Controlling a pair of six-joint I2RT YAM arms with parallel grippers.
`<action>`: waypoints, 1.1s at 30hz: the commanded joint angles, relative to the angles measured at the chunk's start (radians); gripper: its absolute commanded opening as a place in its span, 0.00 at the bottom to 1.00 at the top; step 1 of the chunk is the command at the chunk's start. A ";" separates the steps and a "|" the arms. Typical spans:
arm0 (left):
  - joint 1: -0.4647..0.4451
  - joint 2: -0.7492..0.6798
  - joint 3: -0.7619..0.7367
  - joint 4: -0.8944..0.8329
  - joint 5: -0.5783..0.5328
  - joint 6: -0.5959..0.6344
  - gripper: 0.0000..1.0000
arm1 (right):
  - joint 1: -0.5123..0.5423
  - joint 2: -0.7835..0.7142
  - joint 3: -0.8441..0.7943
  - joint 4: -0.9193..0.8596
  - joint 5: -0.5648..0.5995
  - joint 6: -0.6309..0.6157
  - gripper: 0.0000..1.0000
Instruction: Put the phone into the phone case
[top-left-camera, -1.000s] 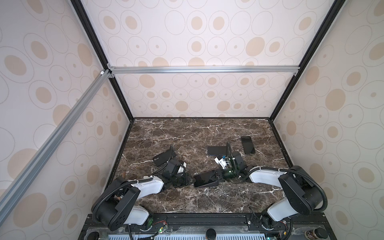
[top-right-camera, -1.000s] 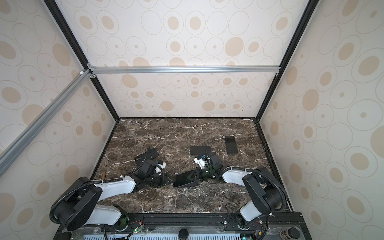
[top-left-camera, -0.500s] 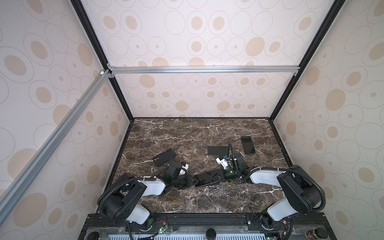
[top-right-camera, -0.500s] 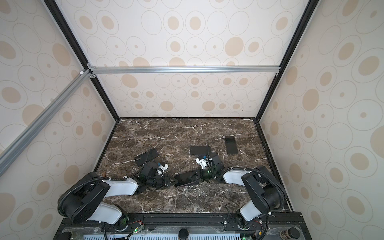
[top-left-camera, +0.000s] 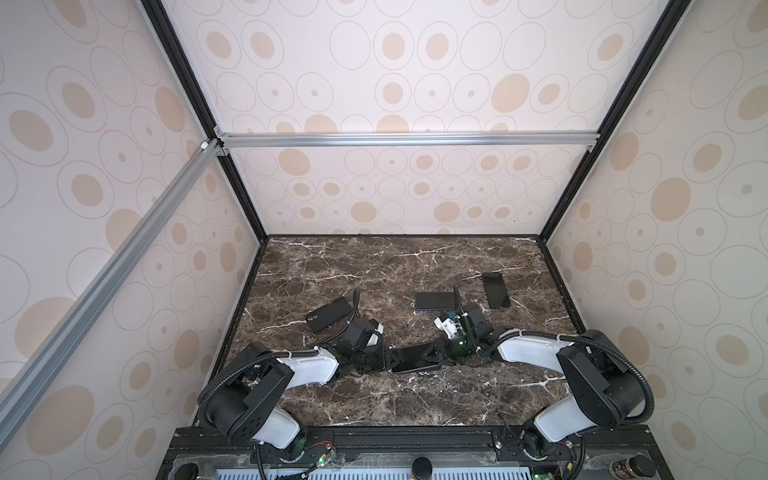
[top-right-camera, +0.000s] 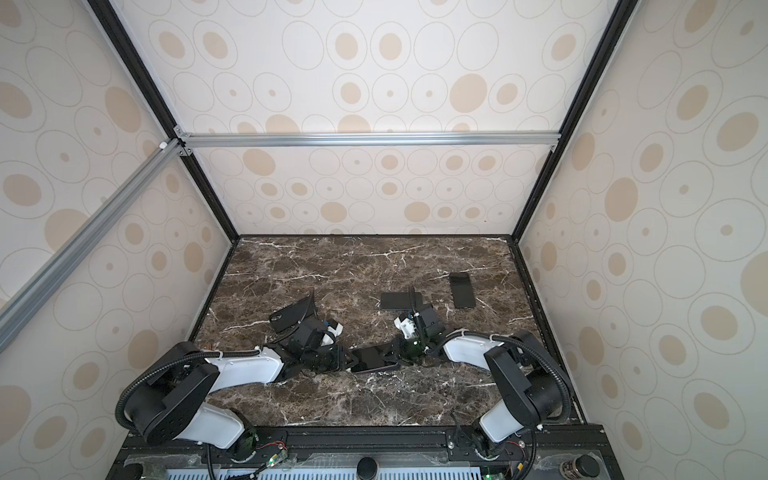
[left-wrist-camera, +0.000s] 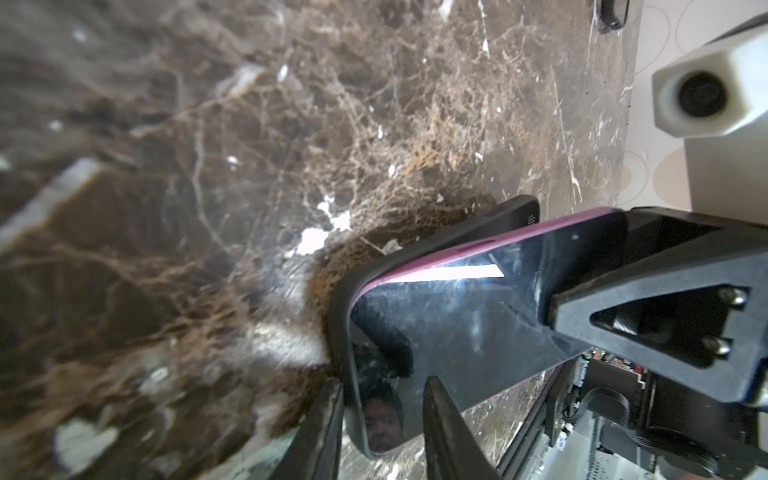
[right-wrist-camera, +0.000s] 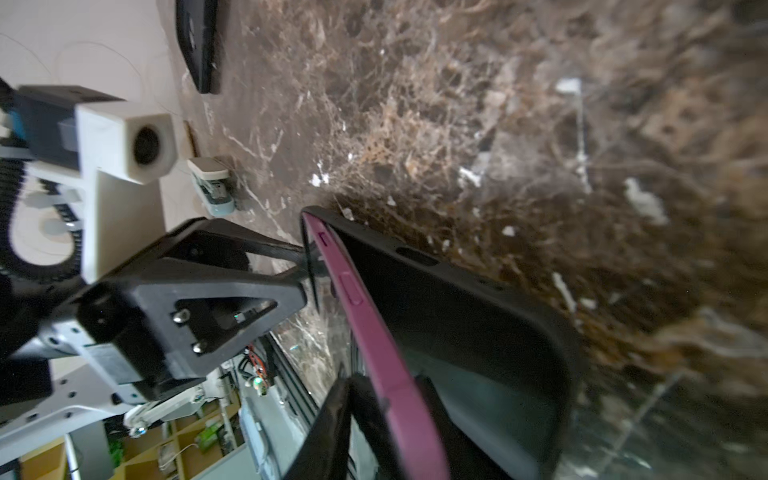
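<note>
Working a glossy black phone with a magenta rim (left-wrist-camera: 457, 324) into a soft black phone case (right-wrist-camera: 478, 332) on the brown marble tabletop (top-left-camera: 415, 399).
Lying between the arms, one end tucked in, the other tilting clear of the case. Straddling the tucked end with the left gripper (top-left-camera: 380, 358), fingers (left-wrist-camera: 444, 428) spread either side; bracketing the raised end with the right gripper (top-left-camera: 436, 353), fingers (left-wrist-camera: 648, 316) apart, contact impossible to tell. Risking a pop-out: pressing unevenly or letting go early likely levering the seated corner free.
</note>
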 joint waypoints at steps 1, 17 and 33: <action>-0.007 0.079 -0.049 -0.232 -0.168 0.063 0.34 | 0.010 -0.009 0.016 -0.220 0.122 -0.020 0.37; -0.010 0.052 -0.039 -0.196 -0.092 0.053 0.34 | 0.011 -0.090 0.194 -0.574 0.229 -0.133 0.50; -0.012 0.054 -0.025 -0.215 -0.009 0.072 0.31 | 0.012 -0.037 0.097 -0.443 0.153 -0.111 0.33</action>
